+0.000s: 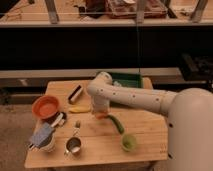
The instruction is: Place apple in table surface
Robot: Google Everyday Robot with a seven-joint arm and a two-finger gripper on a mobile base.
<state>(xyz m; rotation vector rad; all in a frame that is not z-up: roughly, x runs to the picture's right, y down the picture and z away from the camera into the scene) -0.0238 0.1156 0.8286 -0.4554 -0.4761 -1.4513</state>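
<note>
The apple (pixel 102 115) shows as a small orange-red patch against the light tan table surface (pixel 145 130), near its middle. My gripper (pixel 100 109) hangs straight down over the apple at the end of the white arm, which reaches in from the right. The gripper covers most of the apple, and I cannot tell whether the apple rests on the wood or is held just above it.
A yellow banana-like fruit (pixel 80 109) lies just left of the gripper, and an orange bowl (pixel 45 106) lies farther left. A long green item (pixel 116 123) and a green cup (pixel 129 142) are to the right front. A dark green tray (pixel 126 80) is behind. A metal cup (pixel 73 146) stands at the front left.
</note>
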